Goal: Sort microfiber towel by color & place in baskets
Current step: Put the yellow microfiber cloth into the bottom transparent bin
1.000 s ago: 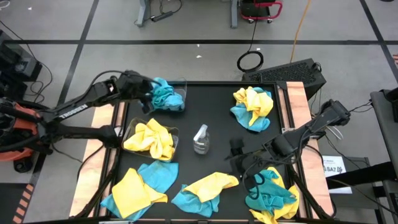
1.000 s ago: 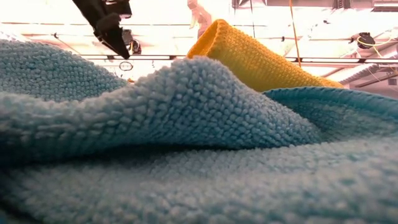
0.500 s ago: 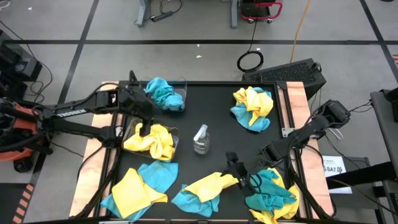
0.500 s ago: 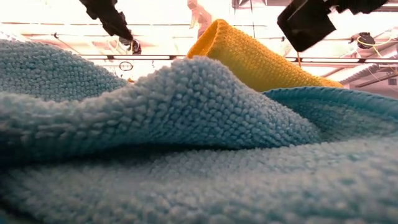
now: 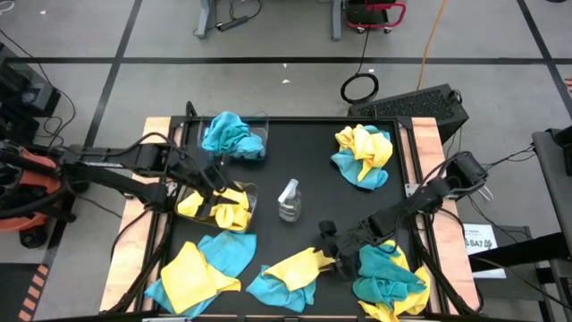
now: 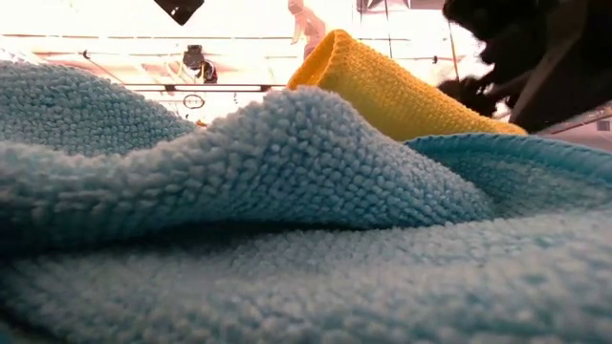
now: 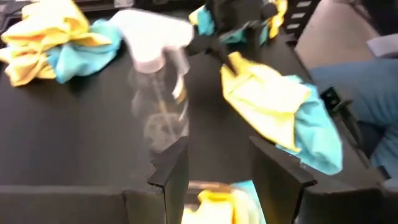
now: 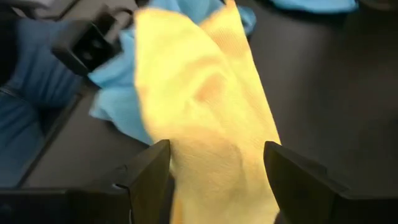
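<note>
– right claw (image 5: 342,257)?
– fingers apart, over the yellow towel (image 5: 299,265) at the table's (image 5: 313,161) front edge.
– left claw (image 5: 214,183)?
– apart, empty, above the yellow-filled basket (image 5: 251,192); teal basket (image 5: 262,122) behind.

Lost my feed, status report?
Right gripper open over yellow towel at table front. Left gripper open above yellow-towel basket. Spray bottle stands mid-table, clear of both.

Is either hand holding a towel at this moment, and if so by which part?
Nothing is held. The right hand is open, straddling a yellow towel at the table's front. The left hand is open and empty, above the yellow-towel basket.
</note>
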You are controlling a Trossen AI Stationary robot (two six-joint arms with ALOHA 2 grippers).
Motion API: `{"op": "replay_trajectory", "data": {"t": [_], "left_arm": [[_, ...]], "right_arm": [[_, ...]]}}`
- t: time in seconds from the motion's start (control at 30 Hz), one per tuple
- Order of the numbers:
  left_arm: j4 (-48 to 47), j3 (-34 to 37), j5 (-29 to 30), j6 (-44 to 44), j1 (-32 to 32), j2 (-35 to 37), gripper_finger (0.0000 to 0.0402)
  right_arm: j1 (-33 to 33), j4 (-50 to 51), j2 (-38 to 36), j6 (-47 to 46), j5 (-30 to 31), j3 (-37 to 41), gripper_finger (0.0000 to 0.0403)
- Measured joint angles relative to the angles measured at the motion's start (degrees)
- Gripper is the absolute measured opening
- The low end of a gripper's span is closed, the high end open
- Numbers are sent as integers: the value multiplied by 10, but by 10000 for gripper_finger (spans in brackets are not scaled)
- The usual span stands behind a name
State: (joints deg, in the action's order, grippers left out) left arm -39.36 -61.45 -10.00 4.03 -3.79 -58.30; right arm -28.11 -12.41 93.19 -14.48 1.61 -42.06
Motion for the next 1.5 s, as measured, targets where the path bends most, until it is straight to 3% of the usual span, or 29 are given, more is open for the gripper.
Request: {"op": "replay_trajectory", "data": {"t": [0.23,0.37,0.53,0.6,1.27,1.37,1.5], "left_arm": [[15,0,1,-22,-45,-33,164],[22,0,2,-22,-70,-61,164],[52,0,4,-17,-90,-94,164],[64,0,5,-8,-96,-106,164],[289,0,26,43,-148,-184,168],[306,0,44,43,-156,-197,197],[355,0,60,36,-156,-214,268]], "right_arm": [[4,-31,40,-2,-5,0,220],[4,-50,45,6,-15,0,155],[4,-68,44,30,-36,0,37],[4,-63,41,40,-35,-2,12],[12,89,-142,249,53,-128,1],[12,121,-154,273,64,-154,1],[12,168,-159,296,74,-189,1]]}}
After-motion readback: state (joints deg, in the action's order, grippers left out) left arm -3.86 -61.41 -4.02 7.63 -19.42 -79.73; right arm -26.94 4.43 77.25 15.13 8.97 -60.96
